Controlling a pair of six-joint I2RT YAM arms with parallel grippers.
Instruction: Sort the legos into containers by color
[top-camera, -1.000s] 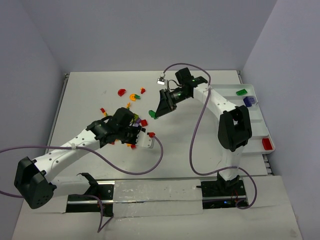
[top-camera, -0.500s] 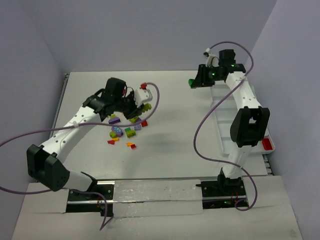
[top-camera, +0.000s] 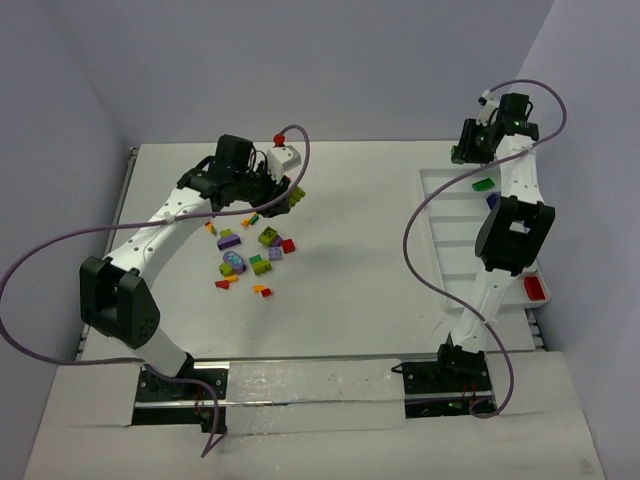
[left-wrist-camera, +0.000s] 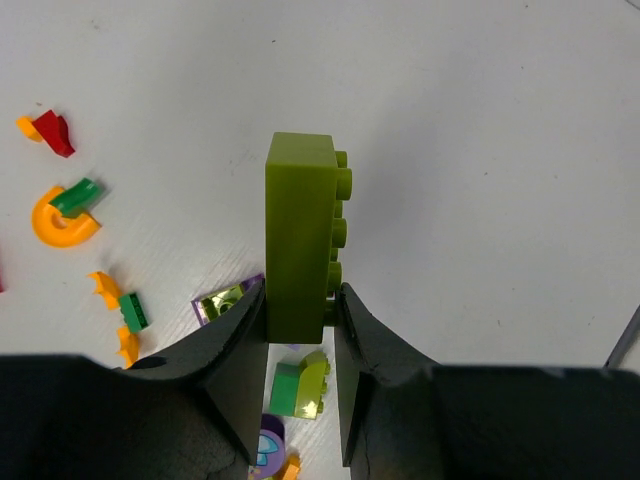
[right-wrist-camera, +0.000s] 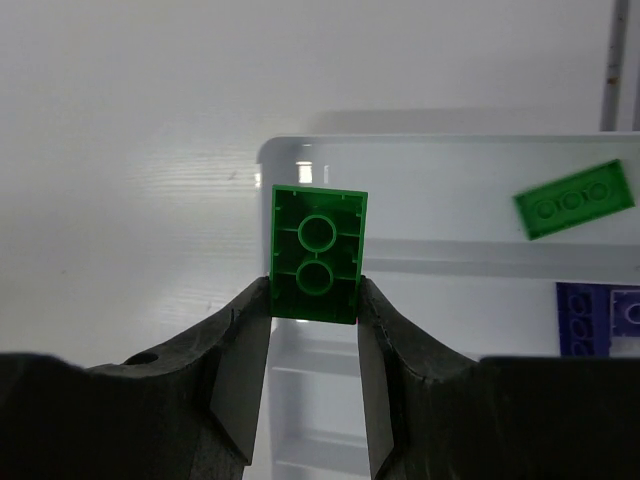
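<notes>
The left hand is clamped on a long lime brick. The brick sticks straight out past the fingertips, its long way pointing away from the hand and its bumps on the right side, above the table. The right hand is clamped on a short green brick. Its hollow side shows two rings. It points out from the hand too, over a corner of the white tray.

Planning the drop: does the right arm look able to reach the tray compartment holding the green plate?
Likely yes: the right pincer, gripping a green brick, hovers at that compartment's edge; nothing intervenes.
</notes>
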